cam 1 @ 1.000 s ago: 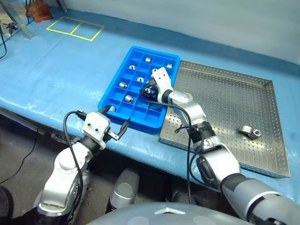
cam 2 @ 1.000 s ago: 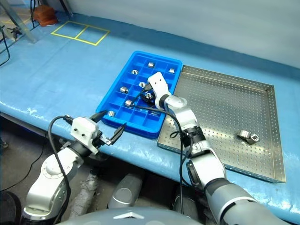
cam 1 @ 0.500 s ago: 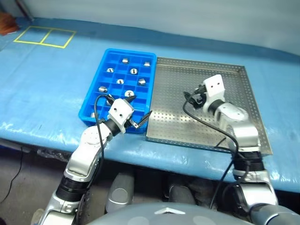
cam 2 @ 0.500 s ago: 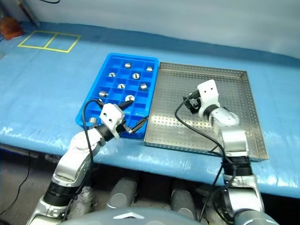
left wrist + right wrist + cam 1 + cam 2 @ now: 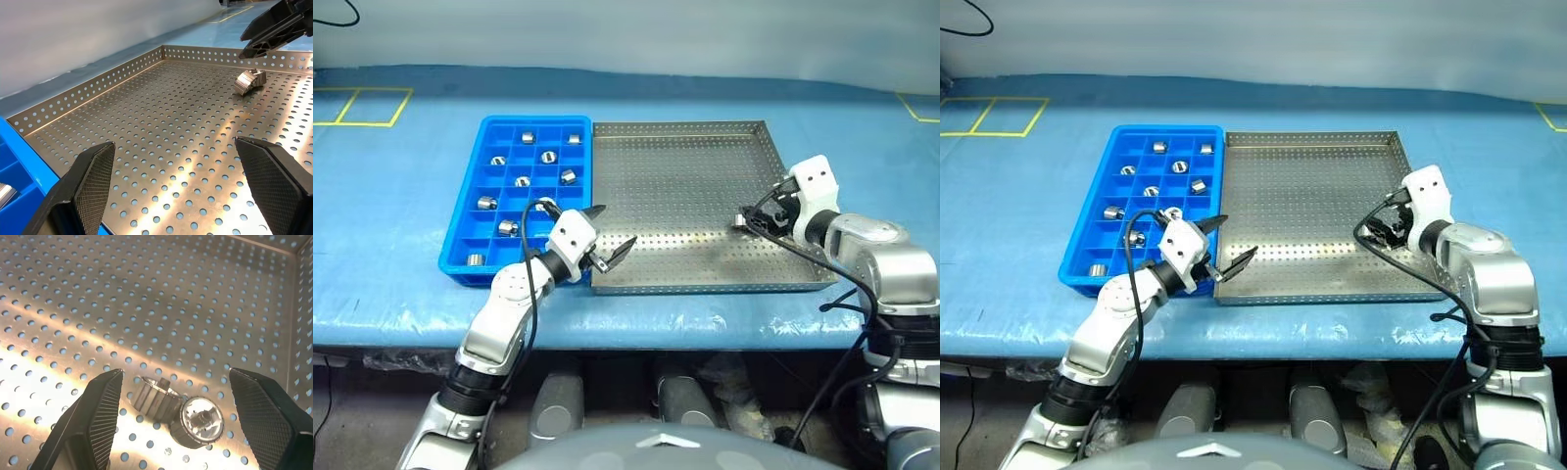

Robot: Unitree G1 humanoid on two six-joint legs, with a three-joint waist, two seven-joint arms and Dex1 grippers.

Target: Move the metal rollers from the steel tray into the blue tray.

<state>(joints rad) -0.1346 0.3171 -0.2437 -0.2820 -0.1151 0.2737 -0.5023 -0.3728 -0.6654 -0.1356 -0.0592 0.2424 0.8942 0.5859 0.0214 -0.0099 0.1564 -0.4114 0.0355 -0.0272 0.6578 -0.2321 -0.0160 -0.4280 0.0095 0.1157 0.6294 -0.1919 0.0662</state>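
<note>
your right hand (image 5: pixel 171 416) hangs spread over the last metal rollers (image 5: pixel 176 411), two of them lying touching on the perforated floor of the steel tray (image 5: pixel 675 196), near the tray's right rim. the nearer roller shows its centre hole toward you, the other lies on its side behind it. i'd judge one hand can't take both cleanly, so pick one: centre the fingers (image 5: pixel 93 421) on the ribbed roller, come straight down, and close across its flanks rather than its round ends, or it may roll away over the holes. keep off the steel tray's rim. your left hand (image 5: pixel 602 235) is spread wide and holds nothing, at the steel tray's near left corner, just beside the blue tray (image 5: pixel 460 235); leave it there, clear of the path. the blue tray, touching the steel tray's left rim, has free compartments for the drop.
</note>
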